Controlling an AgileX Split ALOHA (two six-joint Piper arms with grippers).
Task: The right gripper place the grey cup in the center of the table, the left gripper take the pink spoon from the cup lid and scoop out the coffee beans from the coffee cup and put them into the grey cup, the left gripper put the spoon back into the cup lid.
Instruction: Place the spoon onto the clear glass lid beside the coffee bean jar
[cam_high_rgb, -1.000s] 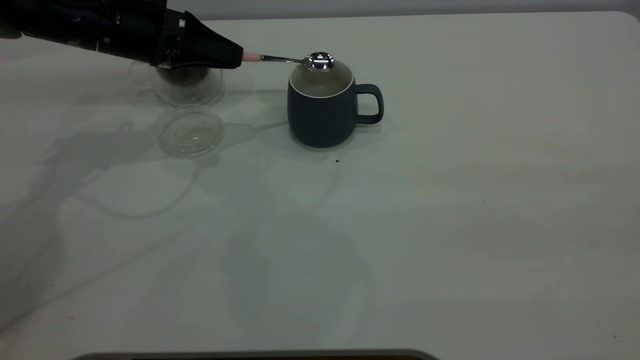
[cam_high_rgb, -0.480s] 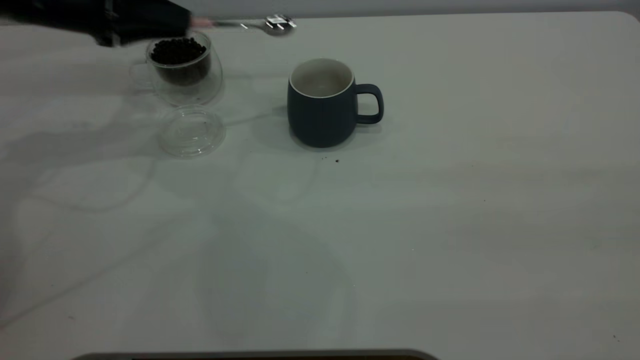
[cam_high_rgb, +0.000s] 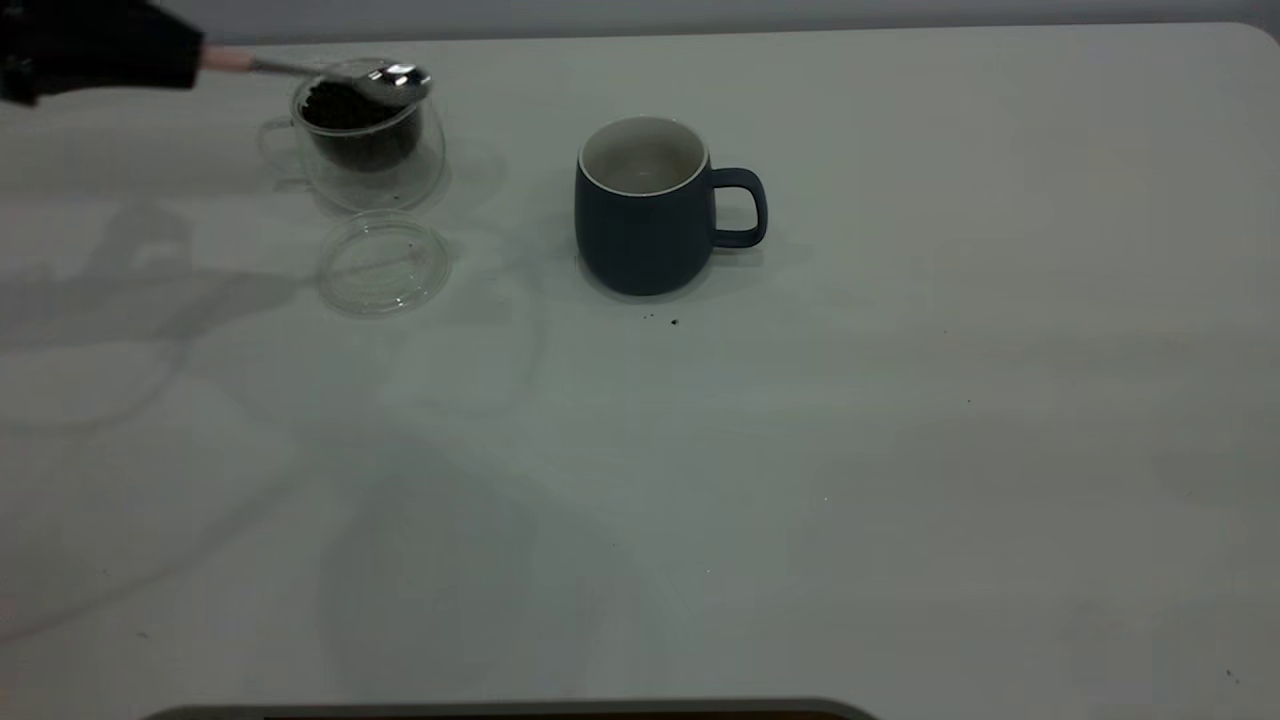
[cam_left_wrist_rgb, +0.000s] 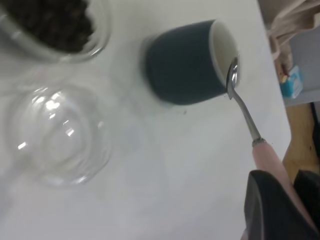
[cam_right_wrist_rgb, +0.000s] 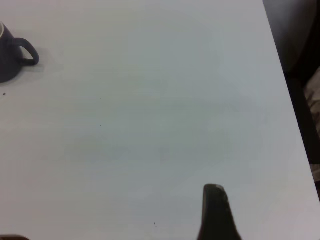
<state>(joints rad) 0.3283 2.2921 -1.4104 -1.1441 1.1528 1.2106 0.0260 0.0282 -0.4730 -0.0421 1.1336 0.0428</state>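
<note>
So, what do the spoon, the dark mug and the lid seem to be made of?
Spoon: shiny metal bowl and neck with bright reflections; the matte pale pink handle looks like plastic or a coating. Mug: probably ceramic, matte slate-grey outside, white inside. Lid: clear with glints, glass or perhaps clear plastic.

You are looking at a pale grey wall (cam_high_rgb: 700, 15) running along the far side of the white surface. Soft, overlapping shadows (cam_high_rgb: 150, 300) are lying across that surface, so light is falling from more than one direction. Past its edge, a wooden floor (cam_left_wrist_rgb: 299, 160) is showing, with beige cloth (cam_left_wrist_rgb: 287, 20) and a small blue box (cam_left_wrist_rgb: 292, 82) sitting beside it.
</note>
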